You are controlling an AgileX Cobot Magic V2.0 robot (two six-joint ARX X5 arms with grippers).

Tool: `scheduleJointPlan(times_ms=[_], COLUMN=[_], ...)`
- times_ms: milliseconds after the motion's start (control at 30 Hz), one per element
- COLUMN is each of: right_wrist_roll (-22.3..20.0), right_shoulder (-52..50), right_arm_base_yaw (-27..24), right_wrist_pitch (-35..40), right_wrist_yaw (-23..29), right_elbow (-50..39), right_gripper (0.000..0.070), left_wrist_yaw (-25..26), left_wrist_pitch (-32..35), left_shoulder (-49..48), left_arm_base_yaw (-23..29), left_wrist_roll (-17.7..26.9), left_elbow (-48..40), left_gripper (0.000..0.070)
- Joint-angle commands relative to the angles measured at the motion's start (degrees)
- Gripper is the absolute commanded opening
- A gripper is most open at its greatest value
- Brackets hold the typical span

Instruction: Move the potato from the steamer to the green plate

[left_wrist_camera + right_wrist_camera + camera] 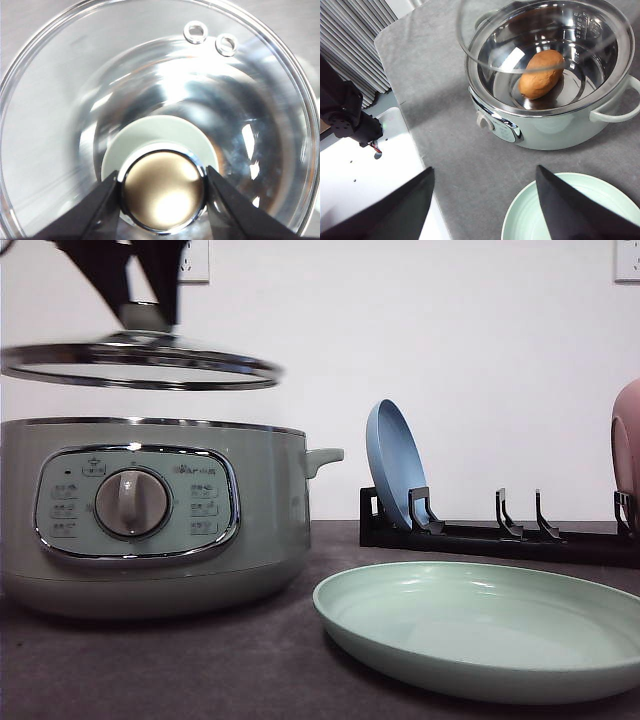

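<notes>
1. The potato (540,74) lies on its side in the polished metal bowl of the steamer (150,520), alone in there and touched by neither gripper.
2. The steamer stands uncovered on the grey table (200,660), its dial panel (135,502) facing the front camera and a side handle (325,456) sticking out toward the plates.
3. The glass lid (135,365) is held in the air above the steamer, roughly level and clear of the rim.
4. The left gripper (162,192) has its two dark fingers (100,205) pressed against either side of the lid's knob (162,190), so it is closed on the knob and carries the lid.
5. The right gripper (485,200) hangs high on the near side of the green plate (480,625); its fingers (400,205) are spread wide apart with nothing between them.
6. The green plate sits flat on the table just beside the steamer, on the robot's right, and nothing lies on it.
7. Behind the green plate a black dish rack (500,535) holds a blue plate (393,475) standing on edge.
8. A pink plate (627,455) stands at the rack's far right end, cut off by the picture's edge.
</notes>
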Motion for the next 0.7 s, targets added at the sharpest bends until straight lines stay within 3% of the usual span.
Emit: scheduleJointPlan(times_ms=[0, 400, 667], right_wrist_roll=[-0.62, 3.25, 7.14], right_shoulder=[0.70, 0.72, 2.10], right_arm_base_yaw=[0.28, 0.28, 0.31], right_wrist_pitch=[0.47, 3.64, 4.11], right_wrist_yaw=[0.07, 0.26, 4.11], right_elbow=[1.16, 1.16, 1.18], right_gripper=[0.0402, 0.0402, 0.0402], left_wrist_yaw=[-0.56, -0.56, -0.54], left_wrist_pitch=[1.04, -1.17, -1.01], left_shoulder=[-2.22, -7.79, -8.86], left_arm_base_yaw=[1.41, 14.99, 20.49], left_wrist_roll=[-0.11, 0.29, 0.28], left_elbow=[2.43, 2.43, 2.43], left_gripper=[0.0000, 0.0000, 0.0000])
